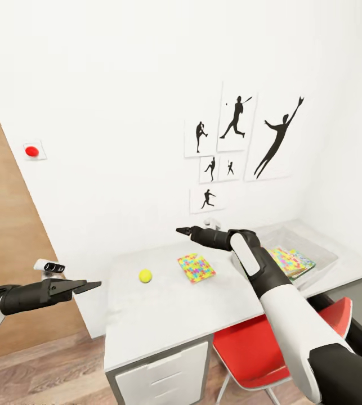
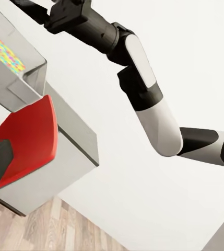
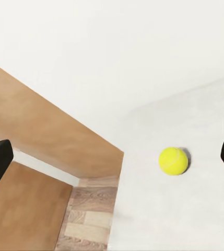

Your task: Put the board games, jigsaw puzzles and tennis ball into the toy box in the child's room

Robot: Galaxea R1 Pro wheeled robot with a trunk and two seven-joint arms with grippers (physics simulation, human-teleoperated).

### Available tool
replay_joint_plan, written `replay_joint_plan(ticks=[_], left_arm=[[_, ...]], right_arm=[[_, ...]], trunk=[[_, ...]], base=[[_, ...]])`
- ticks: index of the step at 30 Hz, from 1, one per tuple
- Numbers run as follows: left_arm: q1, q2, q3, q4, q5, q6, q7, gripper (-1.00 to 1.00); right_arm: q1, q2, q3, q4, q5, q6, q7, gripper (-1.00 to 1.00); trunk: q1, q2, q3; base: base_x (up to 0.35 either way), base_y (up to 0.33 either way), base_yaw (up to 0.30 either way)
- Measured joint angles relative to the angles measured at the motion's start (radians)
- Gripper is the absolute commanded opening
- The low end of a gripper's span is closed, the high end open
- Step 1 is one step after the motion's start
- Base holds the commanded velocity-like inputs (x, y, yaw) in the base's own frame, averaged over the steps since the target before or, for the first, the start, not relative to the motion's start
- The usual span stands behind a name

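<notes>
Right hand (image 1: 184, 230) empty, fingers spread wide, held above the bench (image 1: 164, 315) and aimed toward the tennis ball (image 1: 145, 275).

Step in hand, by my reading: fetching the ball. It lies loose on the bench ahead of and below the right hand, which must drop, straddle it and close. Count: one ball; one jigsaw puzzle (image 1: 196, 268) on the bench just beneath the hand; one toy box (image 1: 321, 251) behind the hand, holding colourful flat things, number unclear. Left hand (image 1: 85, 286) off the bench edge, well apart; appears open, empty.
</notes>
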Motion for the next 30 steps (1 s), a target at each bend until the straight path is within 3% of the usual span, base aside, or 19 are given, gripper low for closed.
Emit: replay_joint_plan(ticks=[15, 30], left_arm=[[0.0, 0.0, 0.0, 0.0, 0.0, 0.0, 0.001, 1.0], [0.0, 0.0, 0.0, 0.0, 0.001, 0.0, 0.001, 1.0]], right_arm=[[0.001, 0.048, 0.006, 0.112, 0.023, -0.001, -0.136, 1.0], [-0.026, 0.042, 0.006, 0.245, 0.042, -0.04, -0.148, 1.0]], trunk=[[0.0, 0.0, 0.024], [0.0, -0.001, 0.046]], base=[[0.0, 0.086, 0.15], [0.0, 0.001, 0.151]])
